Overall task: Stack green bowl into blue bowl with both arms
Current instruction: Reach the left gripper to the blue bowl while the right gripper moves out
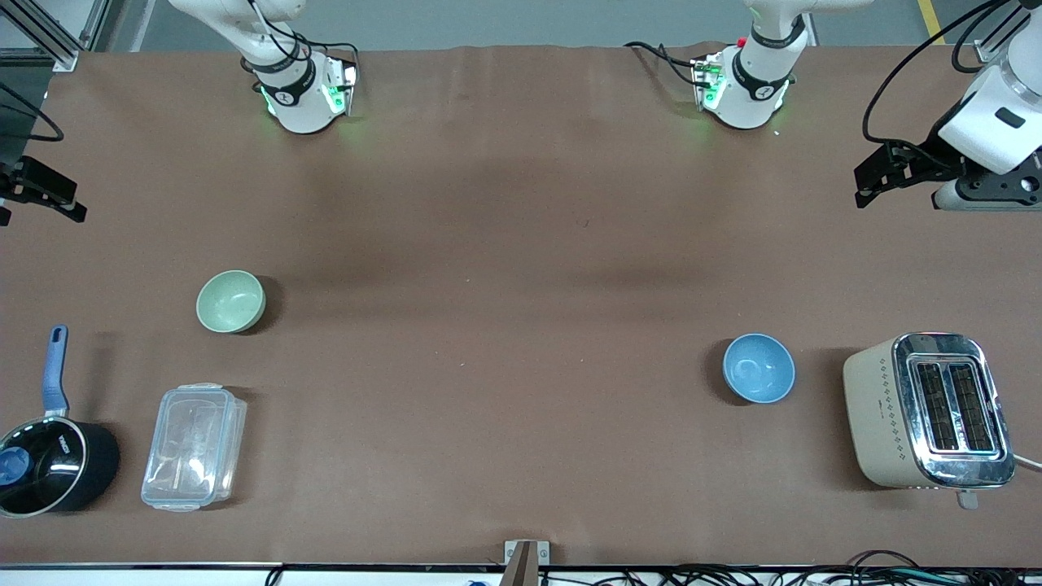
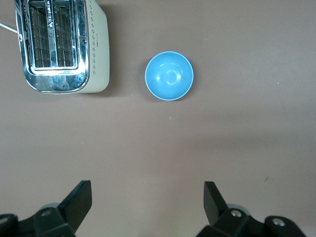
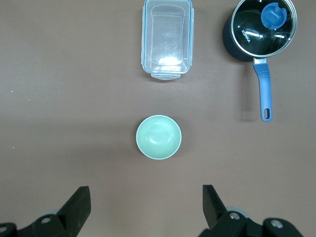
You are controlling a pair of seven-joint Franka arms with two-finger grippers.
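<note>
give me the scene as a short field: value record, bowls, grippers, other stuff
green bowl: upright, empty, on the table toward the right arm's end
blue bowl: upright, empty, beside the toaster, toward the left arm's end
stacked: no, bowls far apart
left gripper: open, holding nothing, raised over bare table
right gripper: open, holding nothing, raised over bare table
saucepan: lidded, nearer the front camera than the green bowl
clear box: lid on, beside the saucepan

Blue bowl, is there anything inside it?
No. The blue bowl is empty; its whole inside shows bare. The green bowl sits apart, toward the right arm's end of the table. What lies under the blue bowl is covered.
</note>
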